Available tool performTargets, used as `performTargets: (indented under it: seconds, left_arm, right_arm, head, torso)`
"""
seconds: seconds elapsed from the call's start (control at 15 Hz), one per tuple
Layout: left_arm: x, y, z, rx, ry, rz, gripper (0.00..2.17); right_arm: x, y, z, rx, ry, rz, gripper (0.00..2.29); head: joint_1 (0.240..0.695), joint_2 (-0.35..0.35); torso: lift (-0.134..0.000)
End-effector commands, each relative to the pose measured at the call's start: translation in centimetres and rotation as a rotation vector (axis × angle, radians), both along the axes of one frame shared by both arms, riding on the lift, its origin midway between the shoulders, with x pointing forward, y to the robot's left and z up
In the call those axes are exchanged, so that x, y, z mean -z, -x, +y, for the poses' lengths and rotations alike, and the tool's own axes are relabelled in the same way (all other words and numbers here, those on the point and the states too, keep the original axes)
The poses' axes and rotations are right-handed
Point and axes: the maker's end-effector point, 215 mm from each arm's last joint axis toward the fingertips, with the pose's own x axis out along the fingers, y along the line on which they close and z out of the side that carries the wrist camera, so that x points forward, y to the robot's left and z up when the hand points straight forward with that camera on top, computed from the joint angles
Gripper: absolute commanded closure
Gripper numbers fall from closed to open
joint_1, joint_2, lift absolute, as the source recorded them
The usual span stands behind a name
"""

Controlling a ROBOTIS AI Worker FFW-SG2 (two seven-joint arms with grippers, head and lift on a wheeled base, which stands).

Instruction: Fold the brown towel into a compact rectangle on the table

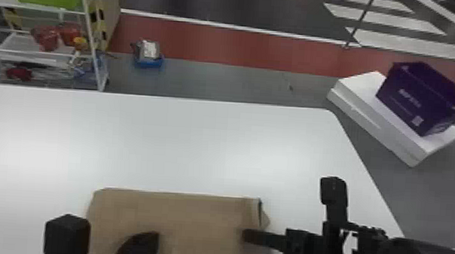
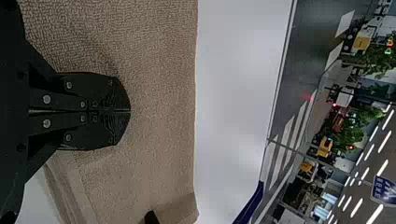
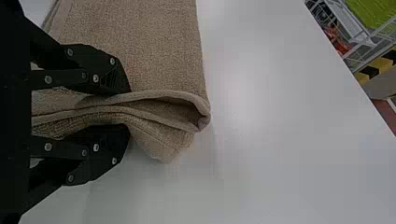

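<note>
On the table, folded brown towel (image 1: 202, 214).

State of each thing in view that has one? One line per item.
Brown towel: folded, on the table, layers gaping loosely at its right end
Left gripper: jaws shut, over the towel, nothing seen between them
Right gripper: jaws apart, one each side of the towel's layered edge
Purple bin: upright, open-topped, on a white block beyond the table
</note>
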Motion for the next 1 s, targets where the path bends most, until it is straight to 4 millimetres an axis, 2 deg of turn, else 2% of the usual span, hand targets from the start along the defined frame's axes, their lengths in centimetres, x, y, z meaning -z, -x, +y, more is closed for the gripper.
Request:
performTargets:
  seconds: [0.0,0.13,0.27,0.47,0.73,0.8,0.87,0.93]
  left_arm:
    - [0.8,0.1,0.0,-0.005,-0.010,0.012,1.72]
    - [1.2,0.1,0.1,-0.008,-0.015,0.020,1.72]
    - [1.5,0.2,0.0,-0.008,-0.025,0.022,1.72]
    - [1.8,0.3,-0.5,0.003,-0.031,0.025,1.72]
    - [1.7,0.6,-1.0,0.019,-0.031,0.029,1.72]
    - [1.6,0.9,-1.2,0.028,-0.028,0.035,1.72]
    - [1.4,1.2,-1.3,0.035,-0.022,0.045,1.72]
    - [0.3,1.6,-1.7,0.045,-0.003,0.042,1.72]
  right_arm:
    - [-0.1,0.2,-0.1,0.005,-0.024,0.001,1.09]
    - [-1.2,0.1,-0.2,0.008,-0.075,-0.020,1.15]
    - [-3.1,-0.1,-0.2,0.009,-0.136,-0.061,1.21]
    - [-5.4,-0.3,0.4,-0.003,-0.218,-0.106,1.21]
    - [-9.8,-2.5,1.6,-0.037,-0.290,-0.202,1.21]
    - [-11.1,-3.6,1.9,-0.046,-0.297,-0.235,1.21]
    - [-12.2,-4.5,2.1,-0.054,-0.301,-0.260,1.21]
    - [-12.7,-4.8,2.4,-0.063,-0.301,-0.270,1.21]
  head:
    - [0.695,-0.196]
    - [0.695,-0.193]
    - [0.695,-0.193]
    - [0.695,-0.195]
    - [0.695,-0.193]
    - [0.695,-0.189]
    - [0.695,-0.186]
    - [0.695,-0.183]
  torso:
    - [-0.123]
    - [-0.123]
    - [-0.123]
    - [-0.123]
    - [-0.123]
    - [-0.123]
    - [-0.123]
    - [-0.123]
